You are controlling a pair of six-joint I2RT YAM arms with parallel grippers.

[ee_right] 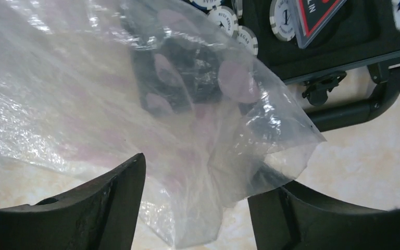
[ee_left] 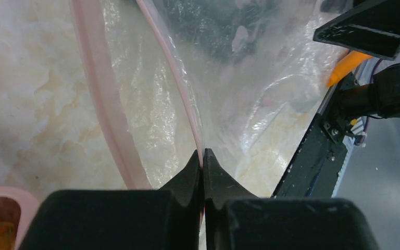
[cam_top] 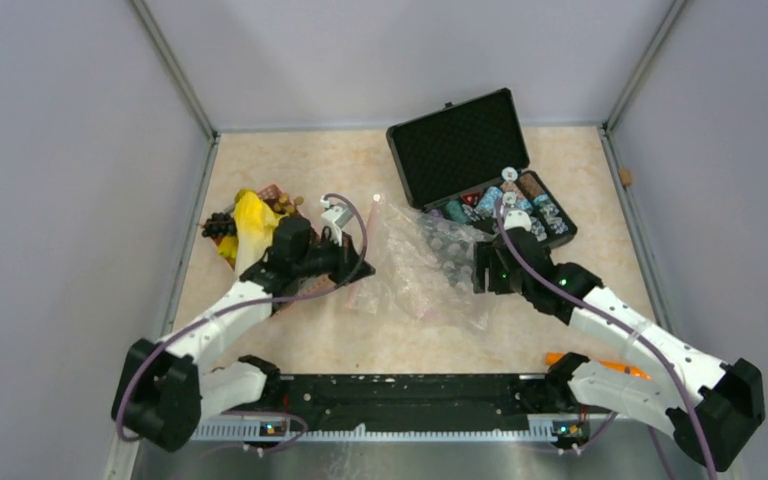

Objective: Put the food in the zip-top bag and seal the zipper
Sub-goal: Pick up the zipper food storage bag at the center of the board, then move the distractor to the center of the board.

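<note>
Three grey walls (cam_top: 50, 150) are standing around a marbled worktop (cam_top: 300, 160). The zip-top bag (cam_top: 415, 265) is held up over its middle. The left hand (ee_left: 203, 153) is pinching the zipper (ee_left: 179, 83) tight, and the right hand (ee_right: 195, 179) is gaping open around a bag corner. The food (cam_top: 248, 222) is sitting far left.

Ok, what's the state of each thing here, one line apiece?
zip-top bag: crumpled, mouth open.
zipper: unsealed, strips apart.
food: outside the bag, at the left.
black case: lid open, poker chips inside.
left pincer: shut on the zipper.
right pincer: open around a bag corner.
</note>
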